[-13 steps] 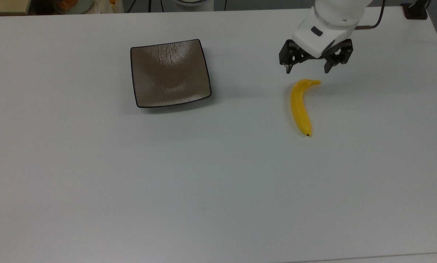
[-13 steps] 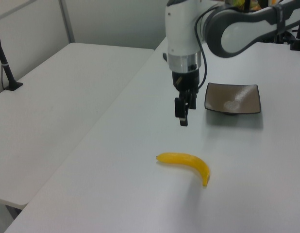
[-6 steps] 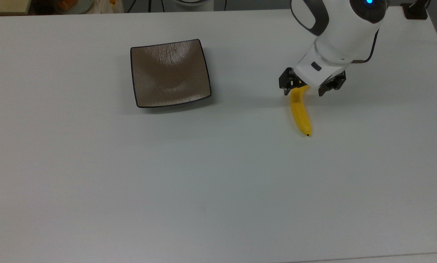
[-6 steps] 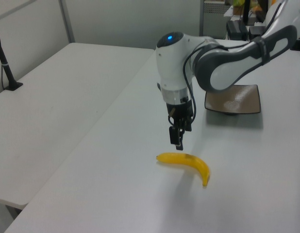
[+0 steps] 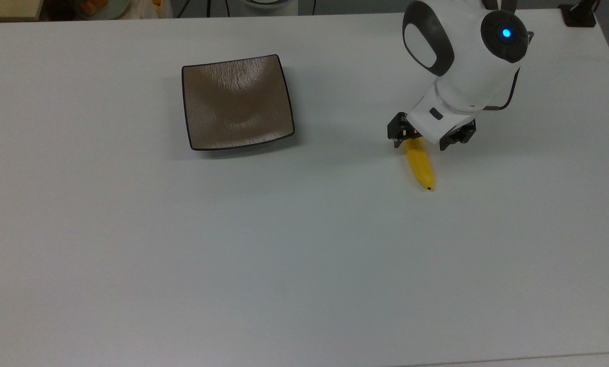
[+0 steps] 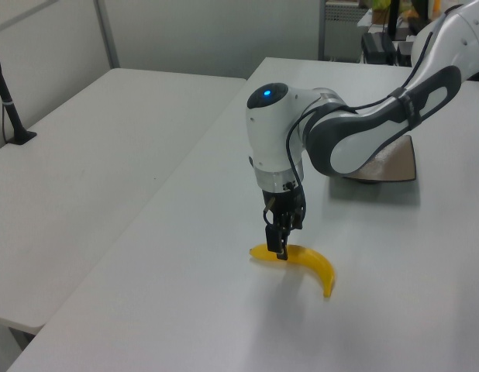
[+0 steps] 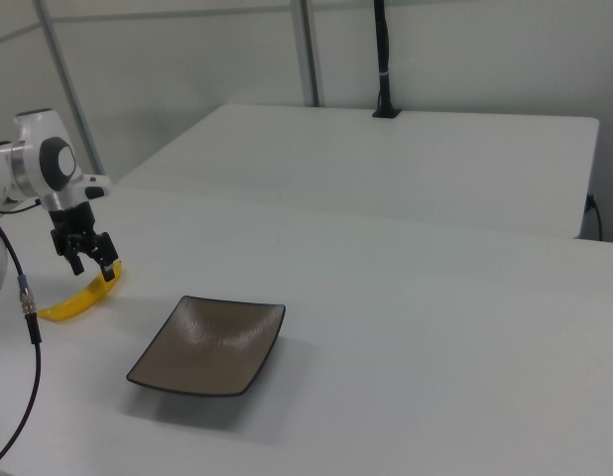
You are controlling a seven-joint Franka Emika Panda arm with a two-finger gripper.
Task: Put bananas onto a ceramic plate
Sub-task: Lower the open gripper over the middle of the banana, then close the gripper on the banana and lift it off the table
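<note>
One banana [image 5: 420,165], smooth bright yellow with a tiny dark tip, lies curved on the white table [image 5: 304,255]. One square plate [image 5: 237,102], glossy brown with a thin black rim, sits well apart toward the top view's left, nothing on it. The claw [image 5: 419,139] is down over the banana's middle, fingers spread wide, one either side.
</note>
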